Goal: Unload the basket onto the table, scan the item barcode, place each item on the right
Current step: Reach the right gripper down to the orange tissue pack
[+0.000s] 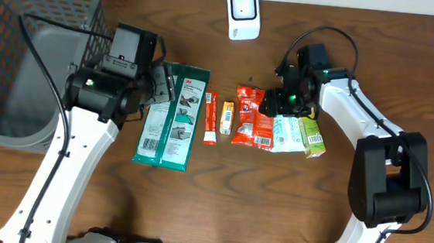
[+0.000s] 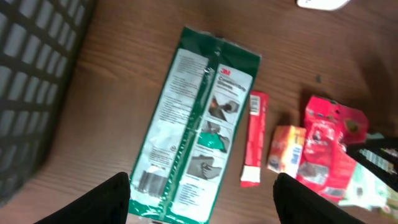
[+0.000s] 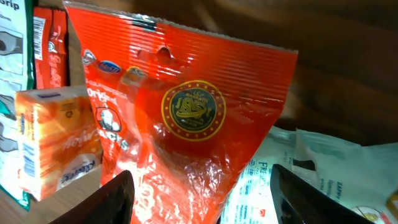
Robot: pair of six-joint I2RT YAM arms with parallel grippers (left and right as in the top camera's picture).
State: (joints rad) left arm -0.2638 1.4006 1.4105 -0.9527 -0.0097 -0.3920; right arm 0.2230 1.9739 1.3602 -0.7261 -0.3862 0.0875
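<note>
Left gripper (image 2: 202, 198): only my two dark fingertips show, cut off at the bottom corners of the wrist frame. They are spread wide with nothing between them, released

Right gripper (image 3: 199, 200): again just two tips at the bottom edge, parted and clamping nothing. I cannot tell whether they touch the red bag (image 3: 186, 124) below. The bag's print is blurred, and its lower end runs out of frame

Green packet (image 2: 199, 130): long, flat, with white printed panels and a barcode block at its lower left end. It lies left of centre on the table (image 1: 272, 203). The red bag is crinkled foil with a round gold seal, middle of the item row

In the overhead view my left arm rises from lower left, wrist over the packet's upper end, beside the grey basket (image 1: 21, 44). My right arm arcs in from lower right, wrist over the bag's upper right corner. The white scanner (image 1: 242, 13) stands top centre, apart from both
</note>
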